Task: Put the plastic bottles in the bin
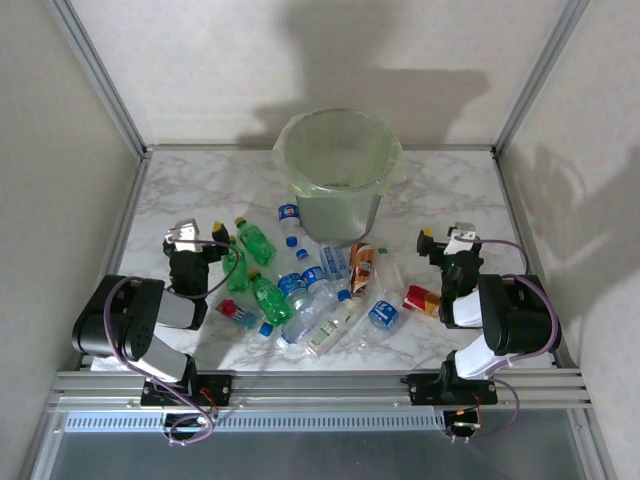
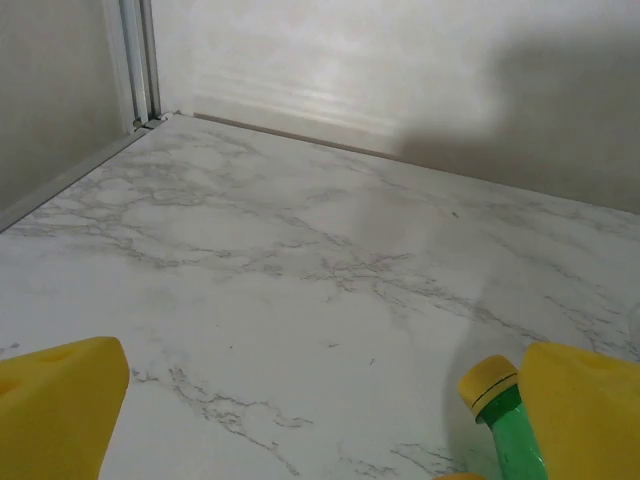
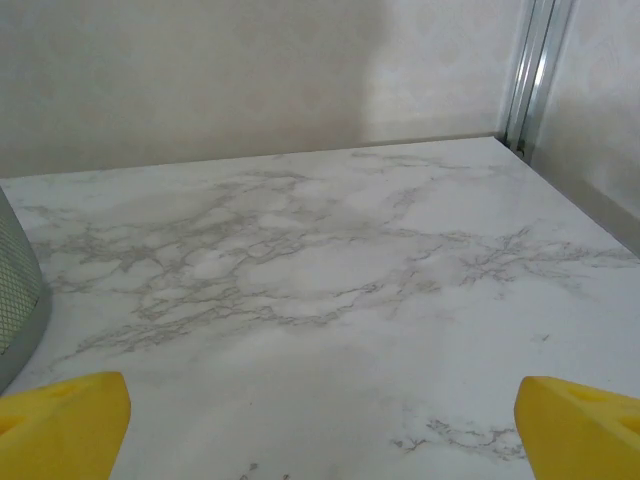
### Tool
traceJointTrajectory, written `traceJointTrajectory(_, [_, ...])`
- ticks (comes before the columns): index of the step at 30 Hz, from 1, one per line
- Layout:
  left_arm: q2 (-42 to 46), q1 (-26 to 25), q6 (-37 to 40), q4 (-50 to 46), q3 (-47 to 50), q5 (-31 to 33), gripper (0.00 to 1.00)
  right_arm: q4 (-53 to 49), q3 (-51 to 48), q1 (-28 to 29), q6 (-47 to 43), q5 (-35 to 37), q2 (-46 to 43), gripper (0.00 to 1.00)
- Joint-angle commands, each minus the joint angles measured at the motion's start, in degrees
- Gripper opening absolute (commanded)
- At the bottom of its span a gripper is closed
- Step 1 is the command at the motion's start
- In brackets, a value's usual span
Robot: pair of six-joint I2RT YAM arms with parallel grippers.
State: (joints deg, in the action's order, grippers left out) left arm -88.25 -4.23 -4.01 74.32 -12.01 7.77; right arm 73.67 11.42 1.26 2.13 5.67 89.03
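Top external view: bottles (image 1: 320,290) lie in a loose heap on the near middle of the table (image 1: 200,190), between the two arms and just in front of the bin (image 1: 338,215). Three are green with yellow caps, all on the heap's left side. Three carry red or orange labels: one at the near left, one in the middle, one at the right edge. The rest are clear with blue labels and caps, roughly seven, though they overlap too much for a sure count. The Pepsi brand on some blue labels is large enough to read. The single bin is round and grey, with a pale green bag (image 1: 292,168) folded over its rim, and stands at the far middle.

The left gripper (image 1: 195,240) sits at the heap's left edge, its jaws spread wide with nothing clamped. In the left wrist view one green bottle (image 2: 512,435) shows its capped neck just inside the right-hand yellow pad (image 2: 585,410); I cannot tell if they touch. The right gripper (image 1: 455,245) is beside the heap's right edge, likewise wide apart and empty, with bare marble between its pads in the right wrist view
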Motion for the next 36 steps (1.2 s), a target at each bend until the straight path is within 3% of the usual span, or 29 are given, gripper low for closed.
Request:
traceJointTrajectory(1, [-0.1,0.5,0.8,-0.1,-0.9,-1.1,0.99,0.9,0.9,-0.4,-0.5,-1.1,-0.3,0.99])
traceJointTrajectory(25, [-0.2,0.5,0.8,-0.2,-1.1,-1.1,0.99,0.7,1.3,-0.3,-0.1,1.0,-0.7,0.99])
traceJointTrajectory(26, [-0.1,0.3,0.6,-0.1,-1.2,0.2,0.99,-2.6,2.4,0.0,1.0,5.0,-3.0,0.99])
traceJointTrajectory(28, [4.6,-0.5,-1.1,-9.9,-4.0,7.8,0.99,-22.8,10.5,1.3,4.5,16.8,-12.0,0.99])
traceJointTrajectory(30, [10.5,-0.9,-3.4,-29.8,-14.7,16.1,0.99,-57.2,26.9,1.4,21.3,24.7,-18.8,0.99])
traceJointTrajectory(31, [12.3,-0.9,-7.0,-35.4,-18.2,19.3,1.00,-69.0,32.8,1.4,27.7,25.1,-19.8,0.99])
traceJointTrajectory(33, [17.0,-0.2,-15.5,-47.3,-24.3,17.6,0.97,-85.2,39.3,1.3,35.4,24.2,-20.8,0.99])
traceJointTrajectory(36, [22.5,-0.7,-27.5,-60.5,-28.3,12.7,0.91,-92.3,40.0,0.5,34.5,12.3,-22.3,0.95])
